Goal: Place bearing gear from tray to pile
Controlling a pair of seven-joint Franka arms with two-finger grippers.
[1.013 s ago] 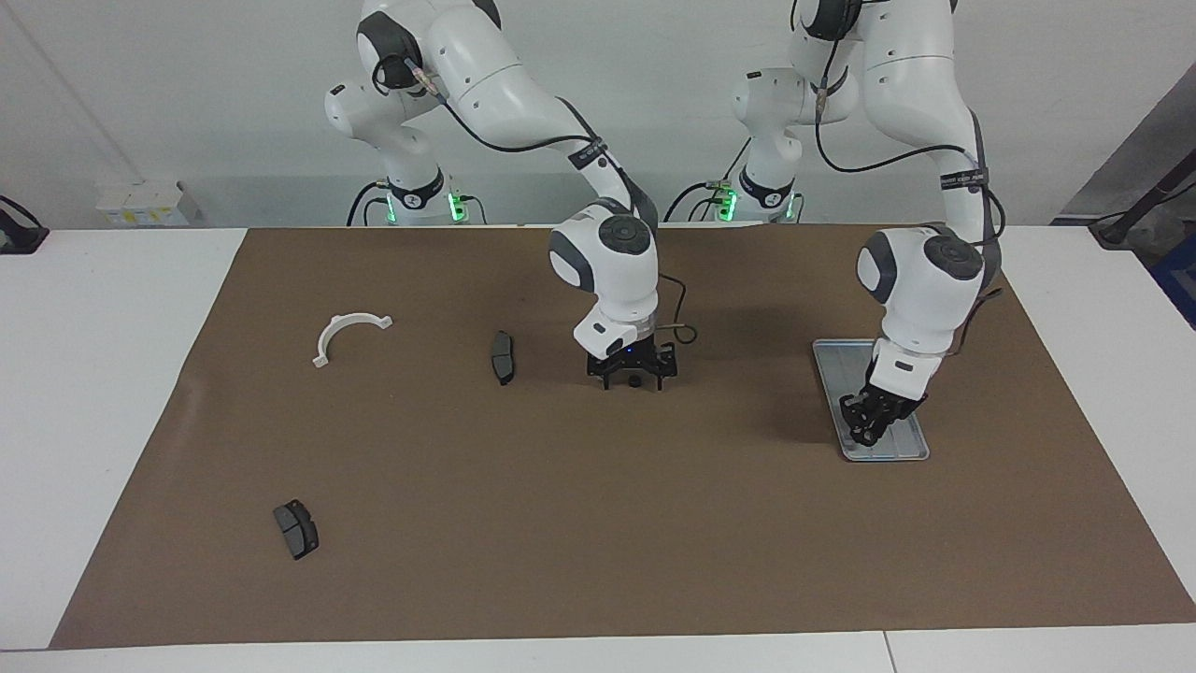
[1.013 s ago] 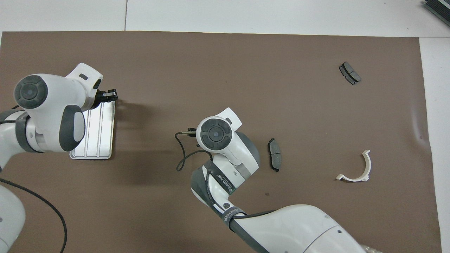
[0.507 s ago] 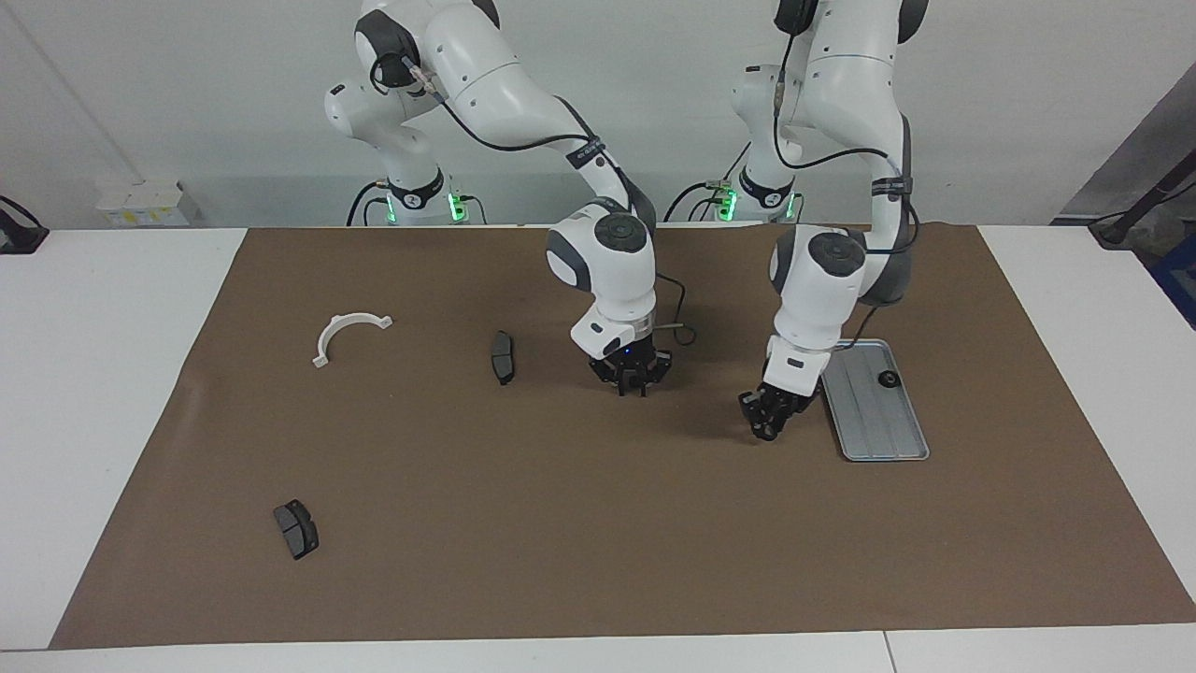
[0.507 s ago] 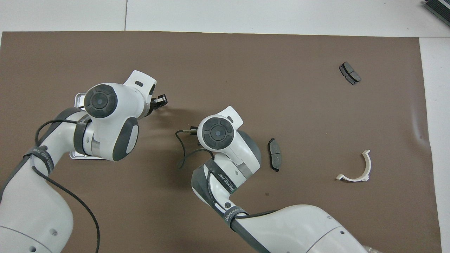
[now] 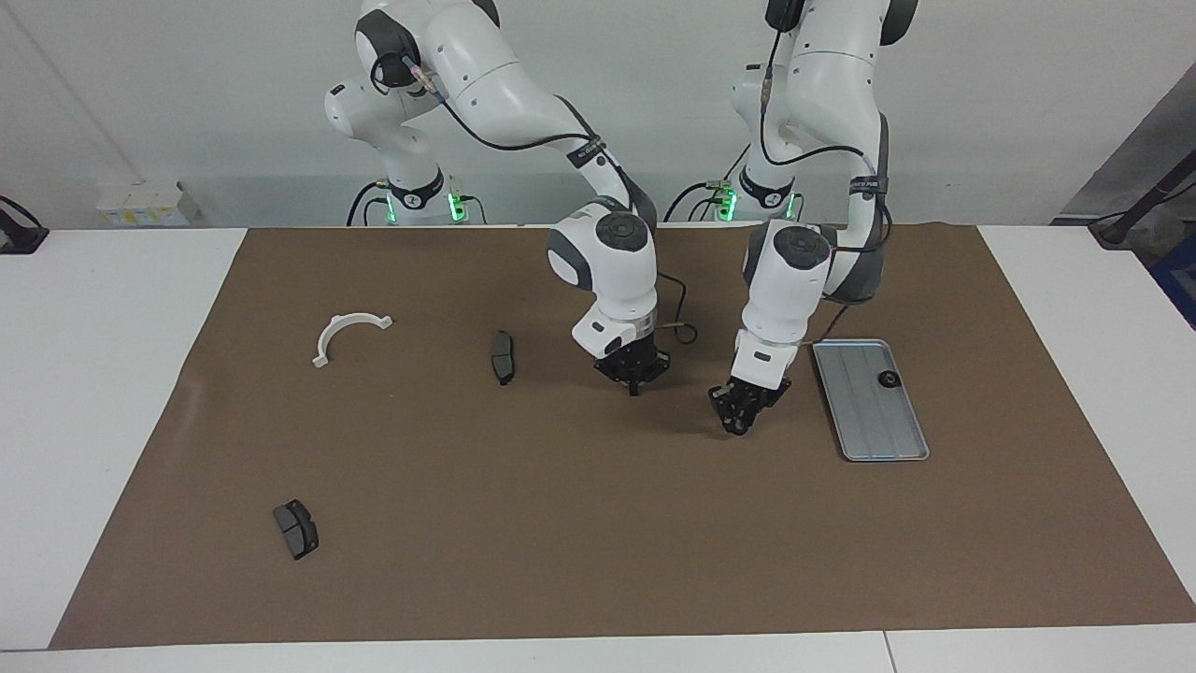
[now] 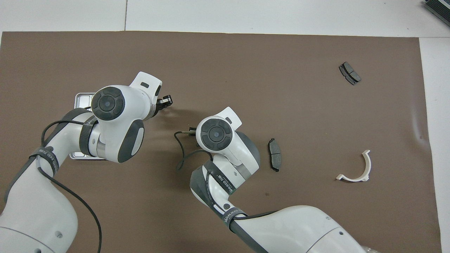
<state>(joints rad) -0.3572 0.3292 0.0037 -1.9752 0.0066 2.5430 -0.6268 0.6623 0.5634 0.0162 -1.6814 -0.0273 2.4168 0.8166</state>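
Since the earlier frame, left end effector (image 5: 736, 422) has swung off the tray (image 5: 888, 442) over bare mat beside right end effector (image 5: 634, 383), both closed, their contents unclear, one gear (image 5: 887, 379) on the tray.

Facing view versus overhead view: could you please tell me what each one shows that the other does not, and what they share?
Only the facing view shows the small dark round gear lying on the flat silver-grey ridged metal tray, and the right gripper low over the brown mat; overhead, the arms hide them. Only the overhead view shows dark stacked items at the table's edge. Both show the left gripper over the mat beside the tray, the white half-ring bracket and two dark grey curved brake pads.
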